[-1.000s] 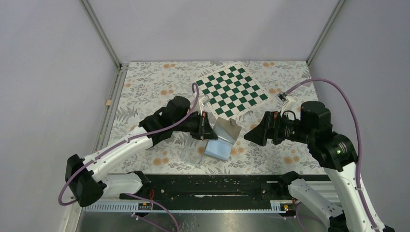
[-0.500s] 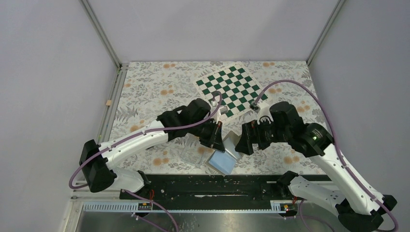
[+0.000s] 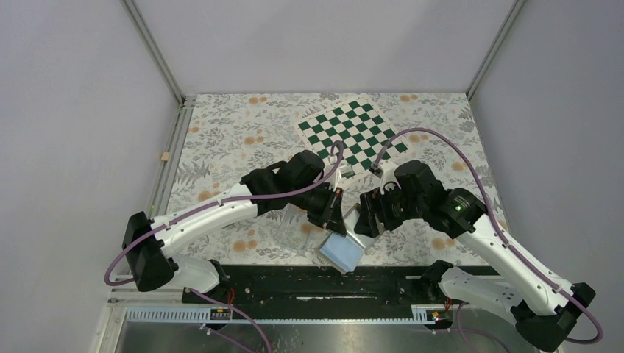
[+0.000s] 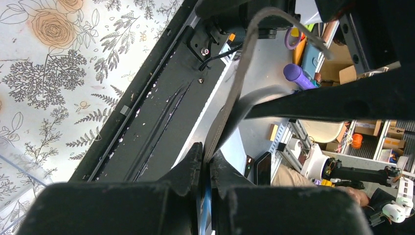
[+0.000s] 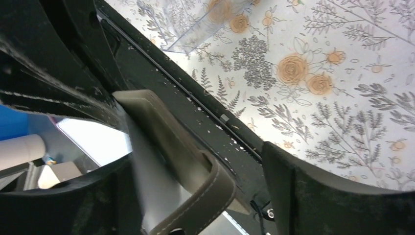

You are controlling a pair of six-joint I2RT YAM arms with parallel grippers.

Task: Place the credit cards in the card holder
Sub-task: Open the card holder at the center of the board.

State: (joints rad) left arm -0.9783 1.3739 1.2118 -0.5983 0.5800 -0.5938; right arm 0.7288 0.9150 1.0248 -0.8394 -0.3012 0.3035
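Tabletop (image 3: 221,132): floral-patterned cover, carrying the chessboard and clear tray. Chessboard (image 3: 352,134): green and white, at the far side, untouched by either arm. Clear plastic tray (image 3: 291,232): near the front edge, under the left arm; contents not discernible. Card holder (image 3: 342,252): grey outside, pale blue inside, held up open above the tabletop's near edge between the two arms. Left gripper (image 3: 337,209): clamped tight on one thin edge of the card holder. Right gripper (image 3: 362,220): jaws wide apart, straddling the opposite stitched flap without pinching it. Credit cards: none visible in any view. Progress, as judged: holder opened and presented only; no card seen inserted, so locating, picking up and pocketing the cards remains.
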